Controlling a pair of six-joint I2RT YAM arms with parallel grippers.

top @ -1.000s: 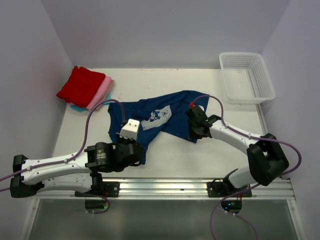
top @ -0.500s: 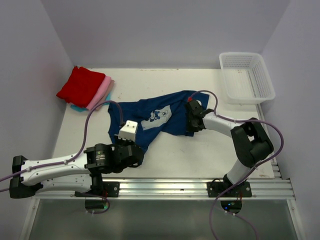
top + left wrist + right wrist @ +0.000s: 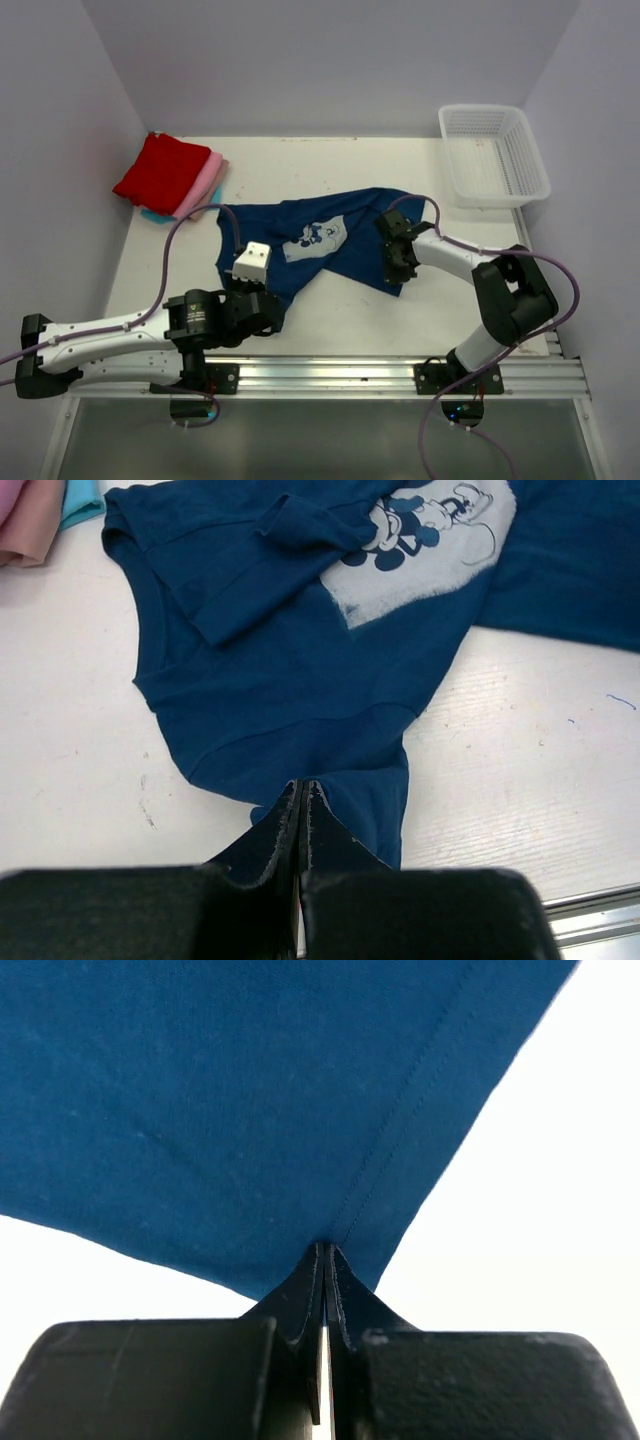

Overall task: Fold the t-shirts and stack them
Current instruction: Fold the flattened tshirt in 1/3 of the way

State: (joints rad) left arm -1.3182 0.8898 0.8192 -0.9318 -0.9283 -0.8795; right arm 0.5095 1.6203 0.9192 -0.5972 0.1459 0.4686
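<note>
Navy tee, print facing up, lies crumpled mid-table between my two arms. It nearly touches the folded stack at the far left: red tee on top, pink tee below it, and a sliver of teal tee at the bottom. The basket stands at the far right.

My left gripper is clenched on the near edge of the cloth, which tents up into the closed tips. My right gripper is likewise clenched on the tee, at a stitched edge on its right side, with a seam line running straight into the pinch.

Step in hand, as I judge it: spreading the navy tee flat before any fold, so the task is early for this garment and the other three look done.

The next move calls for keeping both pinches and drawing the cloth taut and level. One sleeve is doubled over the body and would need smoothing out. Uneven pulling would likely skew the print.

Compared with a second ago, my left arm has barely moved and my right elbow has bent in. The tee now spans wider, and its far edge runs straighter.
</note>
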